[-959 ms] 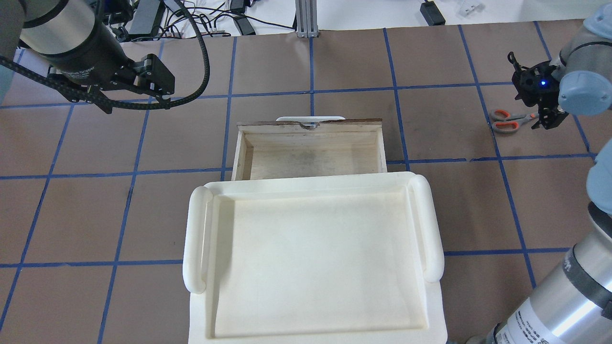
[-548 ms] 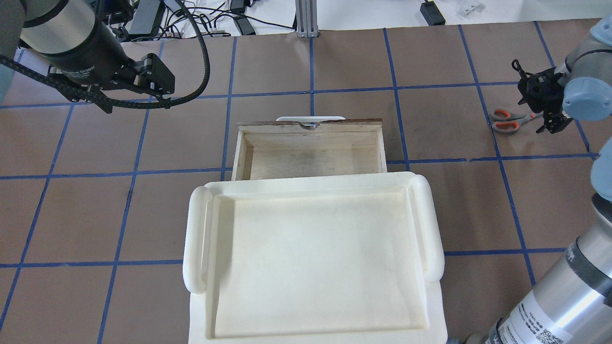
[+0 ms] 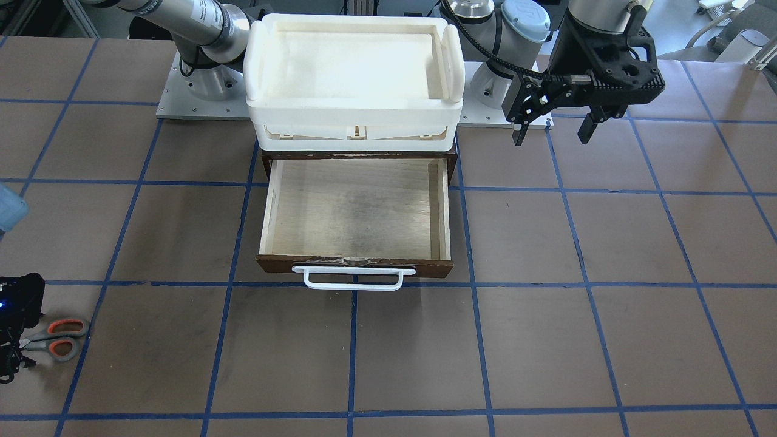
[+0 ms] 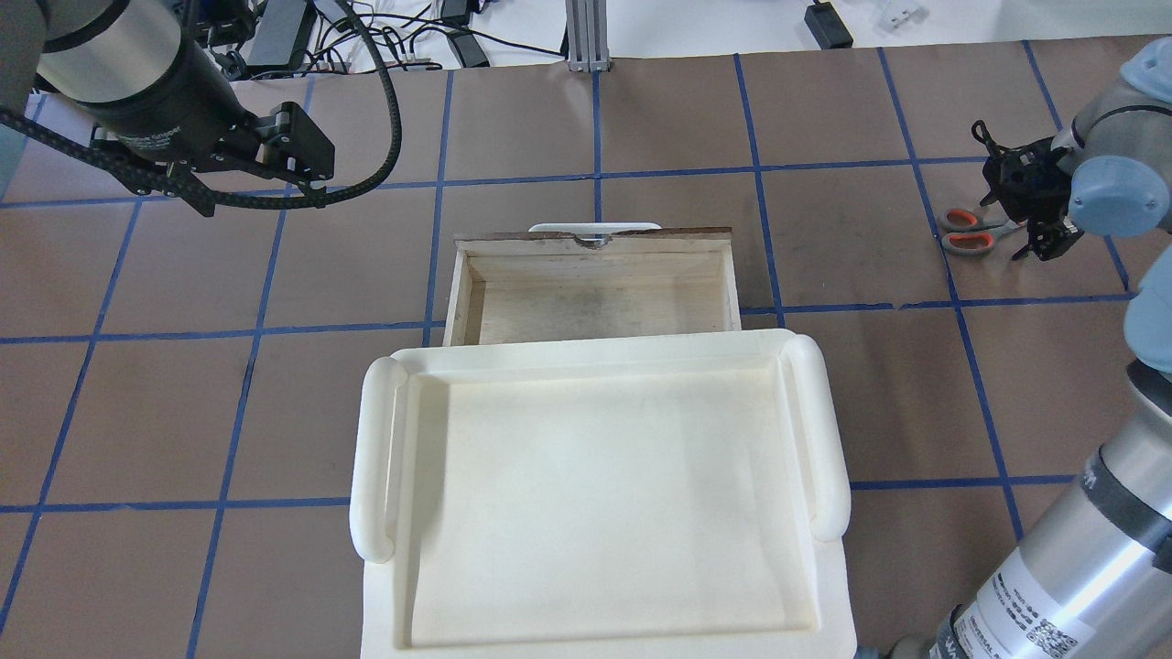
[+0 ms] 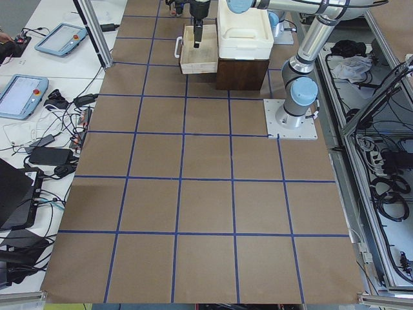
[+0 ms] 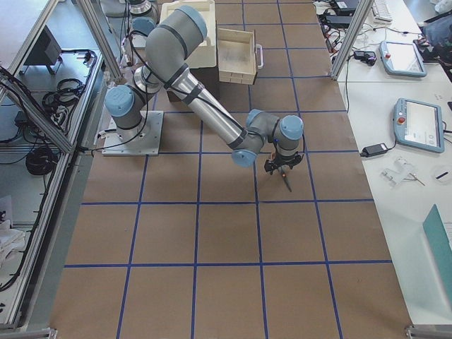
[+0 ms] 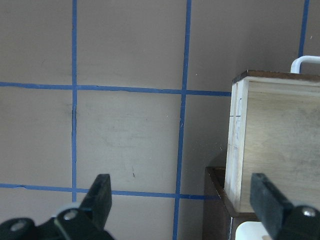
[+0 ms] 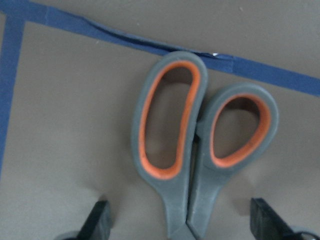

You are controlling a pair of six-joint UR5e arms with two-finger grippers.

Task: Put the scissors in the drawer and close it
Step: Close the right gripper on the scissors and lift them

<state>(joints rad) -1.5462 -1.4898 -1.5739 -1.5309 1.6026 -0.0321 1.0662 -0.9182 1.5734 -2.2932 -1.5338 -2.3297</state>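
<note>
Scissors (image 8: 196,145) flat on table (image 8: 75,125), handles lying within right tool (image 8: 180,212), tool spread wide, gripping nothing.

One pair of scissors (image 8: 199,127) was out there, just the one, and it showed two orange-lined loops. One drawer (image 3: 355,209), folks, and it carried a single white handle (image 3: 355,286). One white tray (image 3: 352,54) too. Two arms were in play, the left arm (image 4: 137,73) and the right arm (image 6: 198,92). Each brought one gripper, the left gripper (image 3: 552,141) and the right gripper (image 8: 180,212), with two fingers apiece. And two tablets (image 5: 22,93) made the count.
</note>
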